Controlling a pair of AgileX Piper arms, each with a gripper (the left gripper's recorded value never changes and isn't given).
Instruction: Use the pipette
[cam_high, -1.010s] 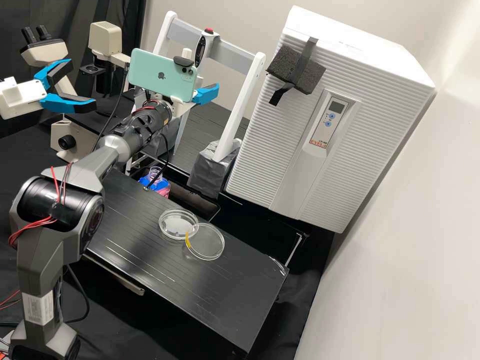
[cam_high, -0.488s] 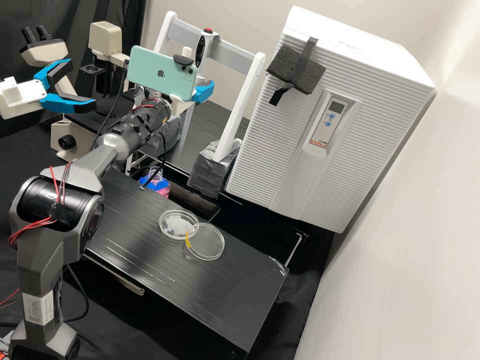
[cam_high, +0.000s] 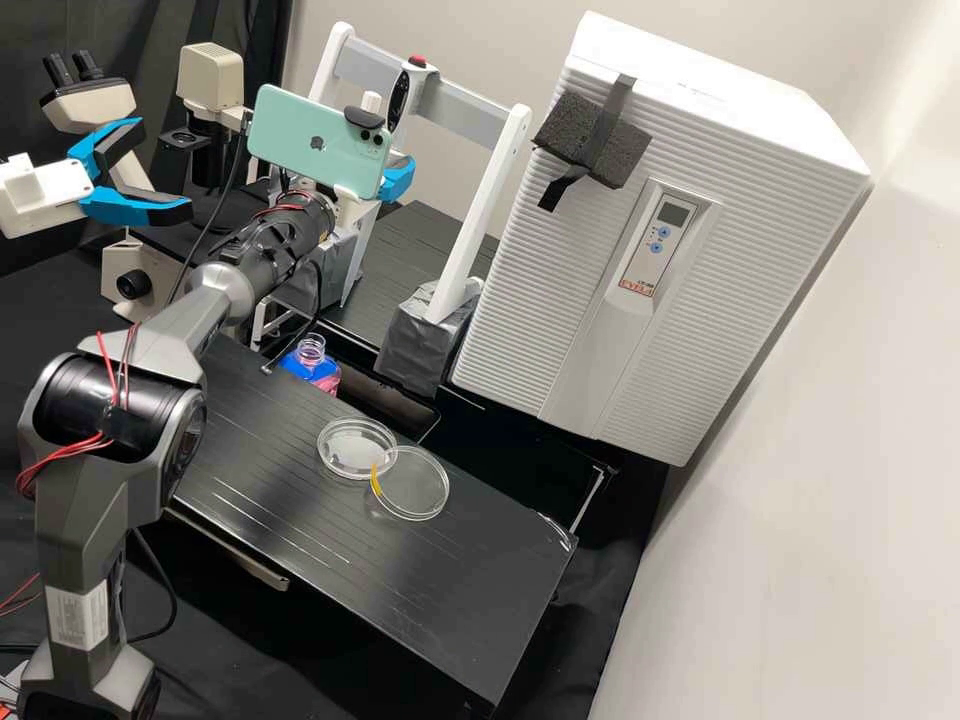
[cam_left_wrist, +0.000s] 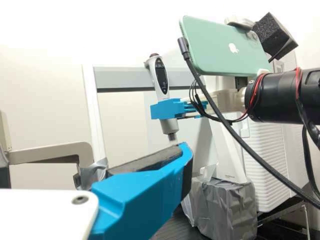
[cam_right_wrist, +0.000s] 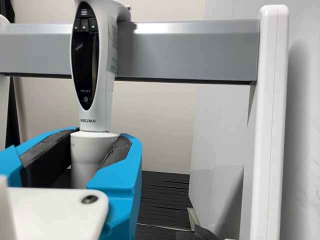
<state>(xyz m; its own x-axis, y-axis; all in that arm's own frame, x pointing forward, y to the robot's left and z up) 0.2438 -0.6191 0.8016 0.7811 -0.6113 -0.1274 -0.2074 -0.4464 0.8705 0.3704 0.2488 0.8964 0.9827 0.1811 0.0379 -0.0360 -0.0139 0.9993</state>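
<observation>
Right wrist view: right fingers, held level, pinch the pipette; left fingers spread.

The phone hides most of the right claw and the lower end of the pipette.

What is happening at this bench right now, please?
The right gripper is closed around the pipette, which hangs upright on its white and grey stand. The left gripper hovers open near the microscope, holding nothing. Two petri dishes lie on the black tray, with a bottle of pink liquid at its far edge.
</observation>
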